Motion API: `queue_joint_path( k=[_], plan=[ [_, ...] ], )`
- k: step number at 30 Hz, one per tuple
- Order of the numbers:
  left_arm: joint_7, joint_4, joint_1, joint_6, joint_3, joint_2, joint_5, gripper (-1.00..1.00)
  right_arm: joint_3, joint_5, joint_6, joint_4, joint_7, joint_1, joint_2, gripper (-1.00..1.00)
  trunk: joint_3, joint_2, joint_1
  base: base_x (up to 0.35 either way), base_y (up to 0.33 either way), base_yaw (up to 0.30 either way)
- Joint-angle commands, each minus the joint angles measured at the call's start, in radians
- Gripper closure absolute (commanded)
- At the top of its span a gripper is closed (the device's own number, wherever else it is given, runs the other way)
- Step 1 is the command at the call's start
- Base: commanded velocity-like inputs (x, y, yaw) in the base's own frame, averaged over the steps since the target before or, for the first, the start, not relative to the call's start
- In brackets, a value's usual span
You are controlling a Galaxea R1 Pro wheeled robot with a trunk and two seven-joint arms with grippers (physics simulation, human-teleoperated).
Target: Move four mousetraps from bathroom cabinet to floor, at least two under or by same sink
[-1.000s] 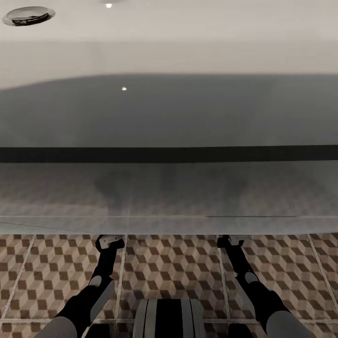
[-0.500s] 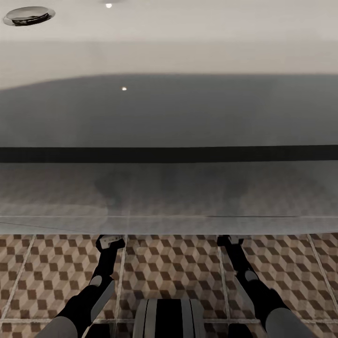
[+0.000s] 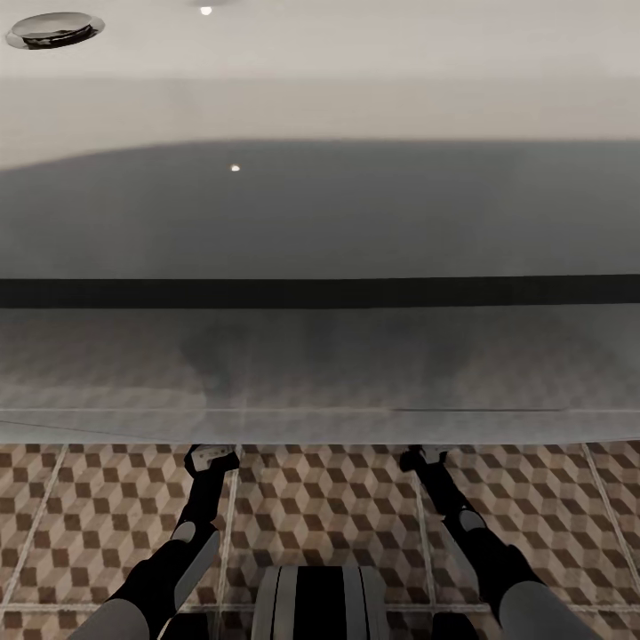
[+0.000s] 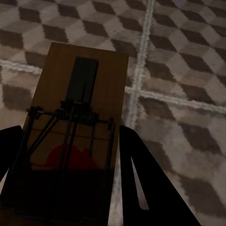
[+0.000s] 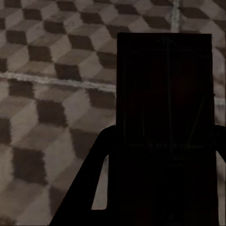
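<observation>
Left pincer [image 4: 66, 188] clenched on mousetrap [image 4: 77, 113], frame centre-left. Right pincer [image 5: 160, 188] gripped dark mousetrap [image 5: 165, 117], frame right. Both over bathroom floor [image 3: 338, 507].

Brown-beige cube-patterned floor [image 3: 338, 498]; tan, red-spotted mousetrap [image 4: 80, 94]

2 mousetraps [image 4: 77, 117] [image 5: 165, 122], 2 arms [image 3: 182, 542] [image 3: 476, 542], 1 drain [image 3: 53, 28]

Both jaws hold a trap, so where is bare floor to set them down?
Bare bathroom floor lies between the arms and outside each, bordered ahead by the sink's front edge. Each wrist view shows open tile beyond its mousetrap. Nothing crowds it.
</observation>
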Motion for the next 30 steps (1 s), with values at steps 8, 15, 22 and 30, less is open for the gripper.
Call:
queue_joint_path(
  k=[8, 15, 22, 30],
  plan=[
    [0.013, 0.003, -0.001, -0.003, -0.009, -0.004, 0.0, 1.0, 0.003, -0.009, 0.086, 0.002, -0.029, -0.002, 0.041, 1.0, 0.0, 0.0, 0.0, 0.0, 0.0, 0.0],
    [0.01, 0.012, -0.001, 0.021, -0.008, -0.002, -0.002, 1.0, -0.003, -0.016, 0.091, 0.013, -0.047, -0.008, 0.041, 1.0, 0.0, 0.0, 0.0, 0.0, 0.0, 0.0],
    [-0.007, 0.041, -0.001, 0.01, -0.007, -0.005, -0.002, 1.0, -0.067, -0.047, 0.057, 0.066, -0.043, -0.008, 0.039, 1.0, 0.0, 0.0, 0.0, 0.0, 0.0, 0.0],
    [-0.007, 0.099, -0.001, -0.03, -0.007, -0.004, -0.002, 1.0, -0.079, -0.046, -0.022, 0.147, -0.048, -0.008, 0.041, 1.0, 0.0, 0.0, 0.0, 0.0, 0.0, 0.0]
  ],
)
